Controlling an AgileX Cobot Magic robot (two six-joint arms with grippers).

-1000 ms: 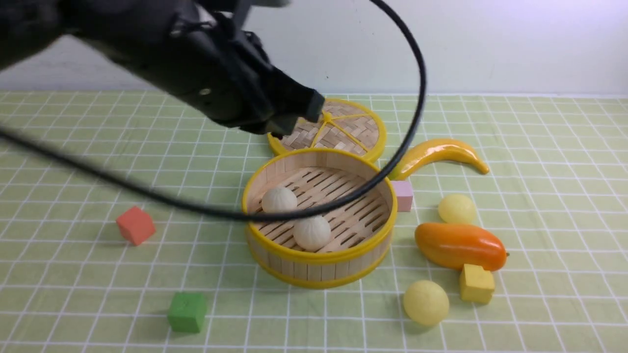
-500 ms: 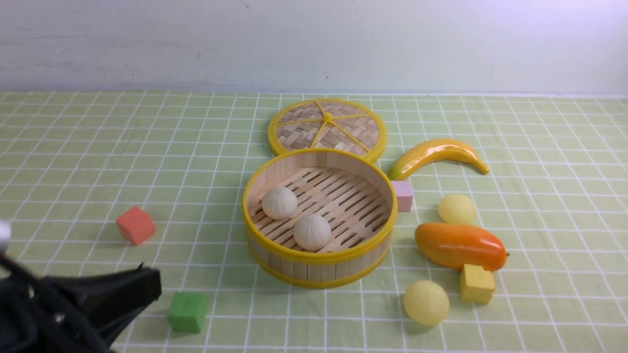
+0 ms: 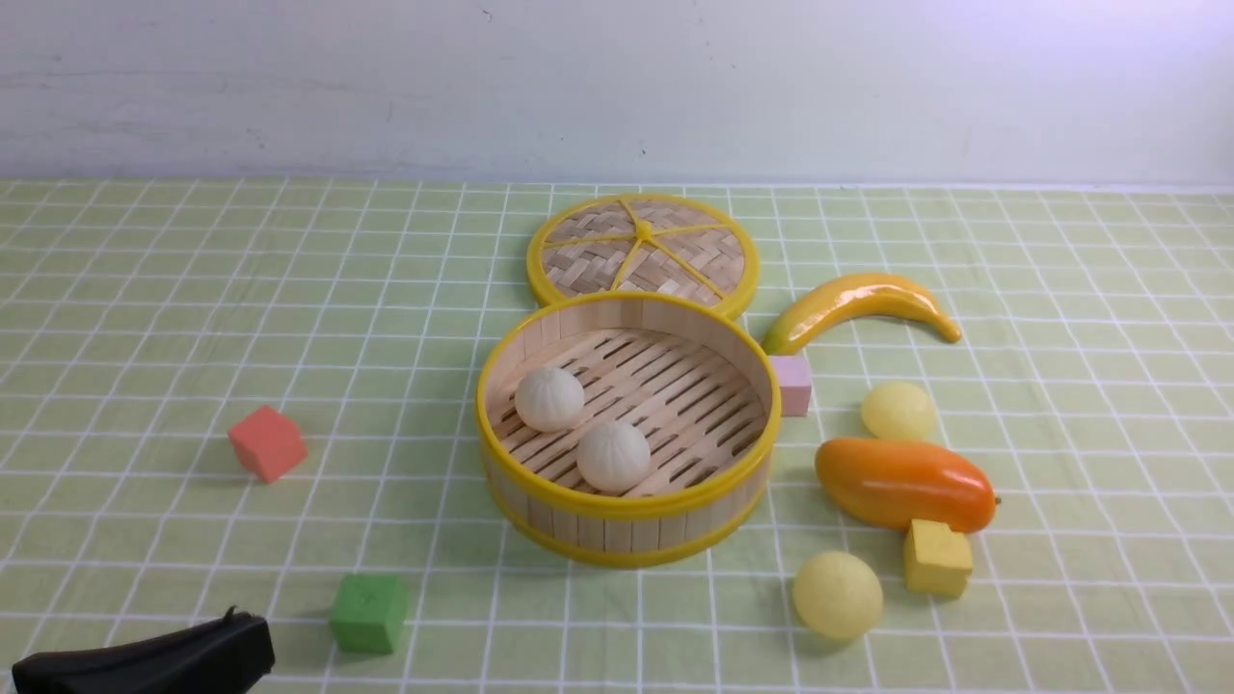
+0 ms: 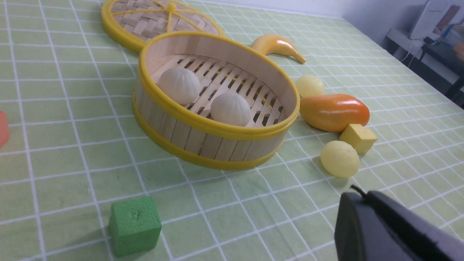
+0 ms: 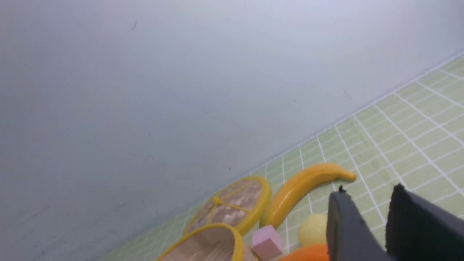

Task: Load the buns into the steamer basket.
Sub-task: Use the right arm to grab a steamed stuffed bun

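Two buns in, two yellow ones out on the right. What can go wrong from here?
1. The far yellow bun sits close behind the mango, near the pink cube; the right gripper could knock it rolling.
2. The near yellow bun lies beside the yellow cube; a mis-aimed pinch may catch the cube.
3. Both look smooth and round; either may slip before clearing the steamer basket rim.
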